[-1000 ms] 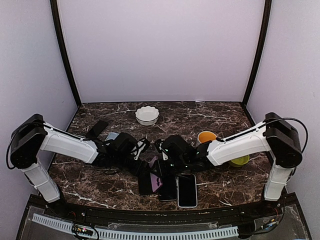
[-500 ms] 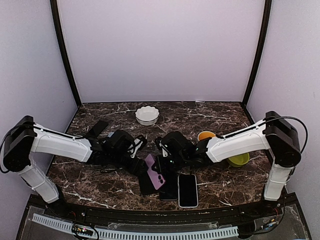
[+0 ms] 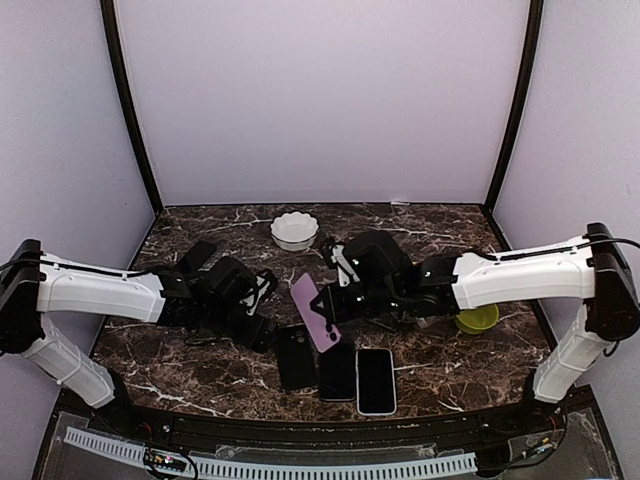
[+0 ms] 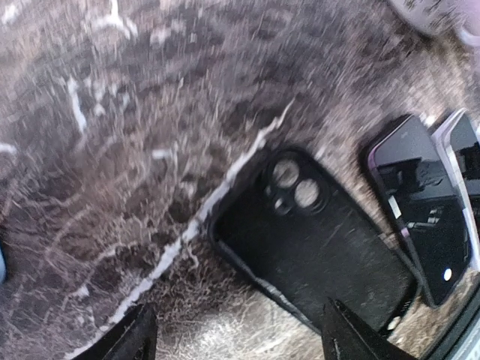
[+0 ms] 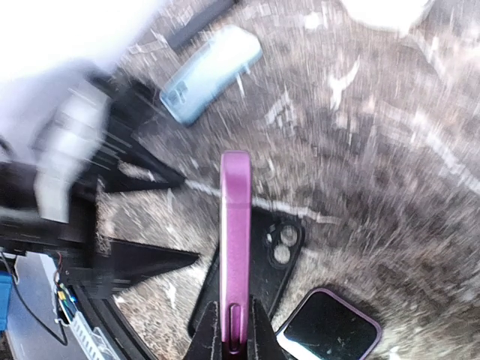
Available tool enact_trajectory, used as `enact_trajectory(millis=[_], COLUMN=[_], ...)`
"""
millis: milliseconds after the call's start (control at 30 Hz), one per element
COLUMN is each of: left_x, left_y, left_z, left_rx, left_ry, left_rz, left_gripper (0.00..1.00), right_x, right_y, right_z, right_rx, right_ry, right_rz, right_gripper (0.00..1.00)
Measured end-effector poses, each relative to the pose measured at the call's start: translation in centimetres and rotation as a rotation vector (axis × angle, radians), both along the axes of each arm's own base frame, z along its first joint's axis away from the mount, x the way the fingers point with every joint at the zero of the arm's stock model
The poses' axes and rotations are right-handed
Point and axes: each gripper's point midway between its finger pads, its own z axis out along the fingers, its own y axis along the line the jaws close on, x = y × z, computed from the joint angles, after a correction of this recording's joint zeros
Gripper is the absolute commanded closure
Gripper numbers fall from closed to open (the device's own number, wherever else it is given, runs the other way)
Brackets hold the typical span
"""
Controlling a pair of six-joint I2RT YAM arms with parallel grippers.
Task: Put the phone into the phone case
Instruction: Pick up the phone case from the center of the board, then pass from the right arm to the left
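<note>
The phone (image 3: 312, 312) is purple and hangs clear of the desk (image 3: 440, 225), tilted, pinched at one end by the right gripper (image 3: 335, 305). In the right wrist view it shows edge-on (image 5: 235, 247), clamped between the two fingers (image 5: 207, 341) at the bottom of the picture. A second ago it lay low over the black phone case (image 3: 296, 355) with both grippers crowded around it. Half a second ago it was tipped up on one end. Now it is lifted off and carried back and to the right of that spot, and the right arm has risen and drawn its wrist back and to the right.

The black phone case lies flat on the desk with its camera holes up (image 4: 315, 240), in the same place as before and now uncovered. In the right wrist view it sits directly below the hanging phone (image 5: 281, 247).

The left gripper (image 3: 262, 325) has pulled back to the left, away from the phone. Its fingers (image 4: 139, 334) stand wide apart with nothing between them, hovering just beside the near end of the case.

A dark phone (image 3: 337, 370) lies just beside the case, a white-edged phone (image 3: 375, 380) next to that. Both are unmoved. A white bowl (image 3: 294, 230) sits at the back, a green bowl (image 3: 478, 318) on the right, and a light blue phone (image 5: 212, 71) on the left.
</note>
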Motion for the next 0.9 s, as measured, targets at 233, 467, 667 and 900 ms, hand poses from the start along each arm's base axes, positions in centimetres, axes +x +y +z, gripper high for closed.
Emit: enact_trajectory(millis=[233, 467, 667, 900], left_x=[-1.3, -2.5, -4.8, -7.4], left_y=[-0.2, -2.5, -4.2, -5.7], left_z=[-2.1, 9.3, 18.2, 21.4], left_rx=[0.017, -0.305, -0.507, -0.579], left_ry=[0.083, -0.166, -0.338, -0.368], left_rz=[-0.036, -0.241, -0.454, -0.649], left_gripper=[0.31, 0.16, 0.15, 0.48], right_x=[-0.1, -4.1, -8.0, -9.8], right_y=[-1.4, -3.2, -2.7, -2.1], right_z=[6.3, 10.2, 12.9, 14.3], right_rx=[0.056, 0.097, 0.188, 0.229], right_ry=[-0.183, -0.43, -0.572, -0.624], right_rz=[0.054, 0.35, 0.62, 0.76], right_gripper=[1.0, 1.0, 1.0, 1.0])
